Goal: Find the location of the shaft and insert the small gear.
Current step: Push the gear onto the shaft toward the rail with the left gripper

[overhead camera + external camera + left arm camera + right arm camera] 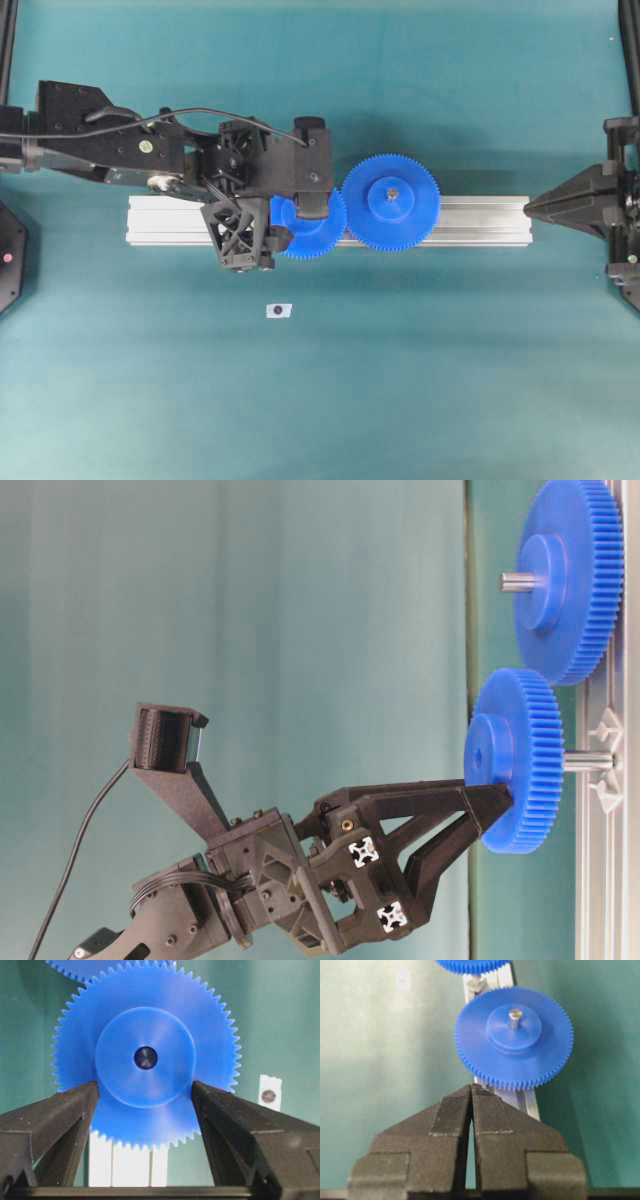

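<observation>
The small gear (312, 232) sits over the aluminium rail (480, 221) near its middle, its teeth just beside those of the larger blue gear (390, 202) to its right in the overhead view. In the table-level view the small gear (515, 760) is at the tip of a short metal shaft (588, 762) that runs from its back face toward the rail; the raised hub faces away from the rail. The left wrist view shows the hub face-on, with a dark round centre (145, 1057). The left gripper (145, 1091) has its jaws spread wide, one finger (65, 1110) at each side of the hub; the inner edges lie right at the hub's rim, and whether they press on it cannot be told. On the teal worktop (450, 380), well apart from the rail and toward the bottom of the overhead view, lies a tiny pale tag with a dark dot (279, 311). The larger gear carries a grey pin (515, 1017) standing up from its hub. The right gripper (471, 1091) hangs beyond the rail's right end, jaws pressed together and holding nothing.
</observation>
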You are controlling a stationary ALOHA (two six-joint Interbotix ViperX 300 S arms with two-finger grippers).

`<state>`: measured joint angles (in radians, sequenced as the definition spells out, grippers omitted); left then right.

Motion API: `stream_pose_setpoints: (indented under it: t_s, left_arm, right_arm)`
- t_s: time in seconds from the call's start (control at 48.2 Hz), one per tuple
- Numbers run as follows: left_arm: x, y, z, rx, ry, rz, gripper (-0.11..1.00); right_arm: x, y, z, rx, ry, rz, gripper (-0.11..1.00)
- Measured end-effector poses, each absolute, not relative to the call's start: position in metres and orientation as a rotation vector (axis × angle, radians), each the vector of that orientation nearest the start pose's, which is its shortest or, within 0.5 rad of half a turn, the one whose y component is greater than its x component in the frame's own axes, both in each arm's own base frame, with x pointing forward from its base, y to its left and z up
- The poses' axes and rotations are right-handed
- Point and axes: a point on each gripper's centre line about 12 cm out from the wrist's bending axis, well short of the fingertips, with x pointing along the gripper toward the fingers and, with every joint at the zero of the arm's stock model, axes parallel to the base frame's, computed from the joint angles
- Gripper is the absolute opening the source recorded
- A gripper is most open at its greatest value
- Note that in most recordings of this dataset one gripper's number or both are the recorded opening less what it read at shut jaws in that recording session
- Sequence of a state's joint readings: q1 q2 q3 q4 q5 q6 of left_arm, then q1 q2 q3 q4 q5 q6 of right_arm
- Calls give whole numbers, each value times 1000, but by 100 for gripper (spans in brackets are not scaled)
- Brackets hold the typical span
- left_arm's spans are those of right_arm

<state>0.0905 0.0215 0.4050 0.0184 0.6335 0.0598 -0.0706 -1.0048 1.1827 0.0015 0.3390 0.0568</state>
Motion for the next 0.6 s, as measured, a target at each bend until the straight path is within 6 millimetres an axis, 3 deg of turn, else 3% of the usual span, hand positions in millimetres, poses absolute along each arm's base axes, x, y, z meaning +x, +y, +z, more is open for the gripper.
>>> stream_pose_setpoints:
  t_s: [0.601]
  left_arm:
    - [389, 36, 192, 44, 1127, 34, 79]
  right_arm:
    - [175, -13, 228, 87, 505, -88, 5]
